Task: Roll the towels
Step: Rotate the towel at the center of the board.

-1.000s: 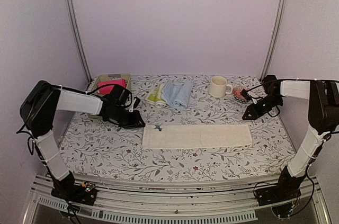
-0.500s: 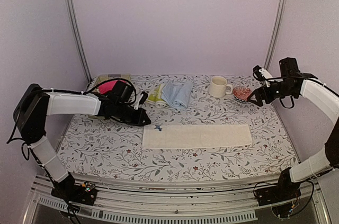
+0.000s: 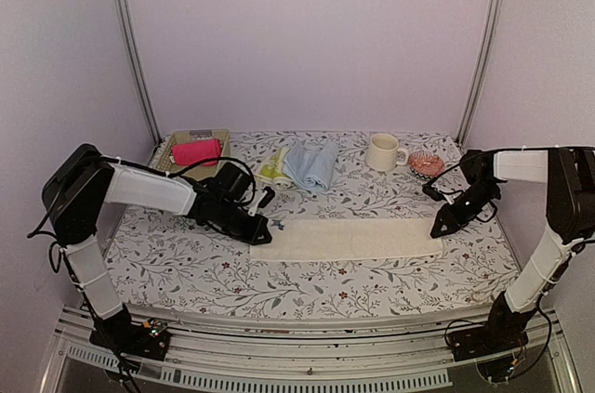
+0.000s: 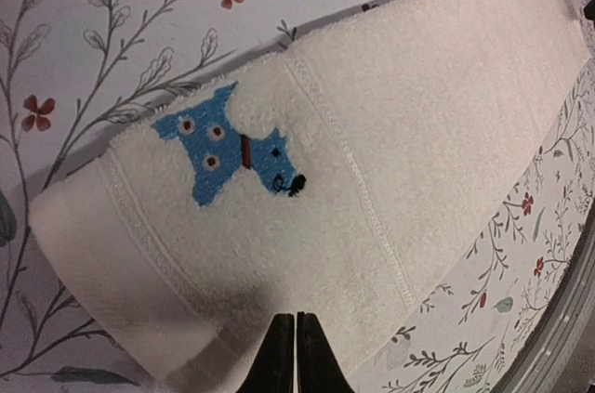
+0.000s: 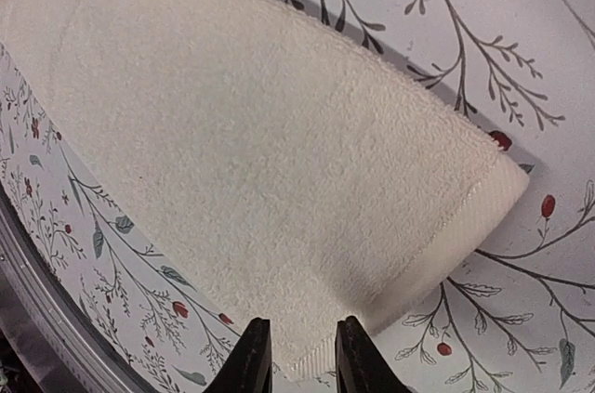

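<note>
**Both grippers at opposite ends of the flat cream towel**

The floral-print table (image 3: 186, 268) fills the lower half of the overhead view. The cream-white towel (image 3: 349, 238) lies flat across its middle as a long strip.

The left arm (image 3: 149, 190) rises from the lower left, bends at the left edge, and slopes down to the right. Its left gripper (image 3: 264, 236) sits at the strip's left end. The wrist view shows the fingers pressed together on the hem below a blue dog motif (image 4: 228, 147).

The right arm (image 3: 521, 163) climbs the right edge and reaches left, wrist angled down. The right gripper (image 3: 437, 228) is at the strip's right end, fingers slightly apart astride the hem. Whether they pinch it I cannot tell.

In the upper left, the mesh basket (image 3: 165, 146) holds the hot pink towel (image 3: 195, 151). The light blue towel (image 3: 311, 165) and yellow-green towel (image 3: 273, 168) are bunched at upper centre. The cream mug (image 3: 382, 151) stands to their right.
</note>
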Controlling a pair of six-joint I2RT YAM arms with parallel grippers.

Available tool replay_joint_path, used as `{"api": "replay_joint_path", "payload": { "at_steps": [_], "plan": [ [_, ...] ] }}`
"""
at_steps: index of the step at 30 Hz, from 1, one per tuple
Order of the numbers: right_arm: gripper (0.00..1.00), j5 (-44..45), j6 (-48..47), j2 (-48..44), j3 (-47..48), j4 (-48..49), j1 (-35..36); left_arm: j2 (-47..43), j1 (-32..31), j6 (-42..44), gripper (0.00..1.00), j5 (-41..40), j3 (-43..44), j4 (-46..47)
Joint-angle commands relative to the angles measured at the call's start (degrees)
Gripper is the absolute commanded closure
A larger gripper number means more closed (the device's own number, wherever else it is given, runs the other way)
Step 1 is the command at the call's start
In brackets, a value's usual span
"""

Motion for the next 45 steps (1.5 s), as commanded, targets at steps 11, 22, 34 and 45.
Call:
{"api": "replay_joint_path", "payload": {
  "at_steps": [11, 22, 34, 45],
  "plan": [
    [0.79, 15.69, 1.81, 12.05, 0.50, 8.72, 0.50, -2.13, -3.82, -3.09, 0.97, 0.14, -8.82, -0.20],
    [0.75, 22.25, 2.52, 15.08, 7.55, 8.79, 0.44, -2.82, -13.79, -16.07, 1.00, -1.92, -11.35, 0.60],
    [0.69, 14.10, 3.00, 11.95, 12.96, 2.49, -0.70, -2.65, -18.73, -17.71, 0.88, -5.91, -7.66, -0.62],
    [0.66, 14.59, 5.19, 14.81, 14.62, 3.19, -0.74, -1.84, -18.68, -16.65, 0.84, -6.49, -6.73, 0.32]
  ]
}}
